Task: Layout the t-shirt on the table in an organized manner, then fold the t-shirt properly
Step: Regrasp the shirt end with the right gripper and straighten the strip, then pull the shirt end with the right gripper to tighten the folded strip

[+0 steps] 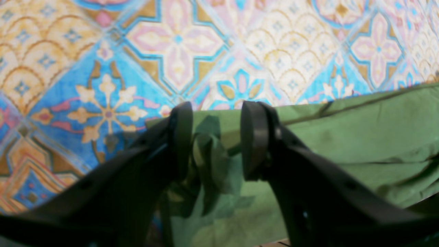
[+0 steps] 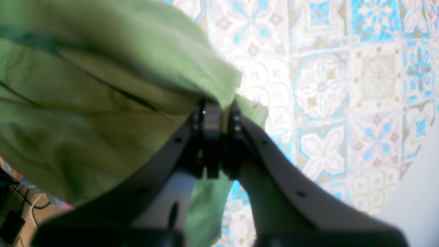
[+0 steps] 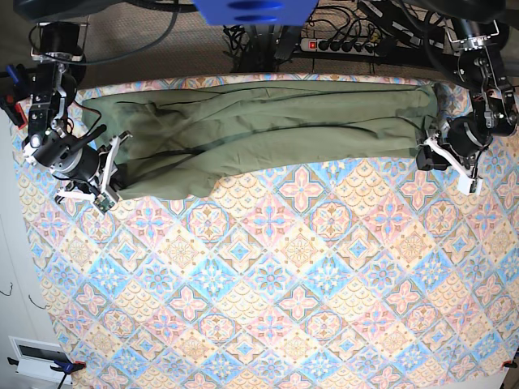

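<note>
The olive-green t-shirt lies stretched in a long creased band across the far side of the table. At the band's end on the base view's left, my right gripper is shut on the t-shirt. In the right wrist view its fingers pinch the t-shirt by a fold at its edge. At the other end my left gripper stands open. A loose bunch of the t-shirt rises between the parted jaws of the left gripper.
A power strip and cables lie on the floor beyond the table's far edge. A white box sits on the floor off the near left corner. The patterned cloth runs to the table's edges on all sides.
</note>
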Tool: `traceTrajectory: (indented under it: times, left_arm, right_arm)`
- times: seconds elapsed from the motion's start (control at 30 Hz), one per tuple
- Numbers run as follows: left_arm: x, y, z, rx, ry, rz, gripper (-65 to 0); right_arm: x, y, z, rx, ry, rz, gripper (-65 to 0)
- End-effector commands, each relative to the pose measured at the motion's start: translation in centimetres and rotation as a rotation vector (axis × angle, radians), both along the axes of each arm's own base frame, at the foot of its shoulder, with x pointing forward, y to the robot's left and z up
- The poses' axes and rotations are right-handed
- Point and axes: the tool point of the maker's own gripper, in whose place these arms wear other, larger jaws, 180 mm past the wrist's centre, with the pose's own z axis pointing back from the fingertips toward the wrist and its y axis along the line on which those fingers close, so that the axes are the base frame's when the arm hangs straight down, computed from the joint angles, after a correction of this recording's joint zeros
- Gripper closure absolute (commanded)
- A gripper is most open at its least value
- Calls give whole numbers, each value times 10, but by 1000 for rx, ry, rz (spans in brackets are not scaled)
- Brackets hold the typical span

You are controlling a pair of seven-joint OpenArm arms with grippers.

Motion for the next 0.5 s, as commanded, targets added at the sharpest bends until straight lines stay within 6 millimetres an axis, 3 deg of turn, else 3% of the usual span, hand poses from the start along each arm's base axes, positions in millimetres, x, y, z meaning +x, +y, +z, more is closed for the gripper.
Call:
traceTrajectory:
  times: [0.0,0.07,0.23,0.47]
  left_arm:
    - [9,8,15,25,-42,-6,-235]
    - [3,8,11,31,-5,-14,-235]
    - [0,16,13,62,21,-24,-235]
    - [-12,18,5,66,63,-29,-243]
  right_arm:
    - [6,-4,11,-15,-32,4,-31]
    - [-1,-3,5,-20,-5,7,-31]
    - [-41,-2,-27,-19,115,12,-32]
    - [-48,4,-34,-23,143,39,-33]
